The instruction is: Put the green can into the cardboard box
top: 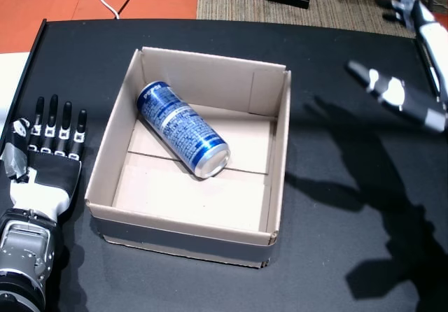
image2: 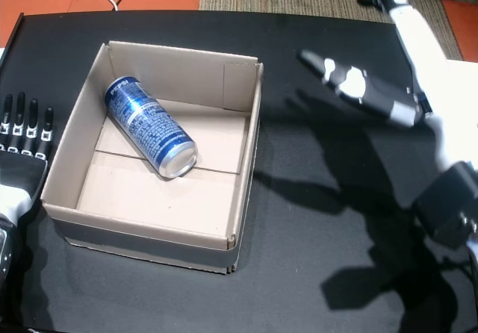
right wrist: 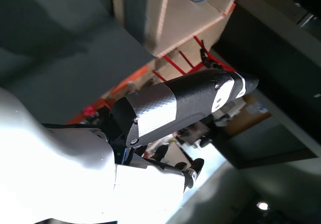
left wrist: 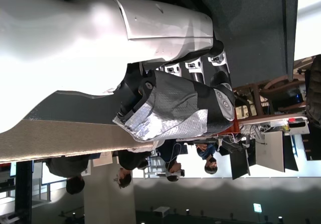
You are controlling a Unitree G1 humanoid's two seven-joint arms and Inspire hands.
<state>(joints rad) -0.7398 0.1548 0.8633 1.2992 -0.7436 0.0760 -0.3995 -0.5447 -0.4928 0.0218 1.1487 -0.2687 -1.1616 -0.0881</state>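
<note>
Head views, left hand (top: 43,159) flat, fingers spread, right hand (image2: 366,88) raised, empty, open.

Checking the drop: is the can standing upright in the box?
No, the can lies on its side, diagonally across the cardboard box floor.

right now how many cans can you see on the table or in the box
1: a blue can lying on its side inside the cardboard box. No green can shows; none on the black table.
</note>
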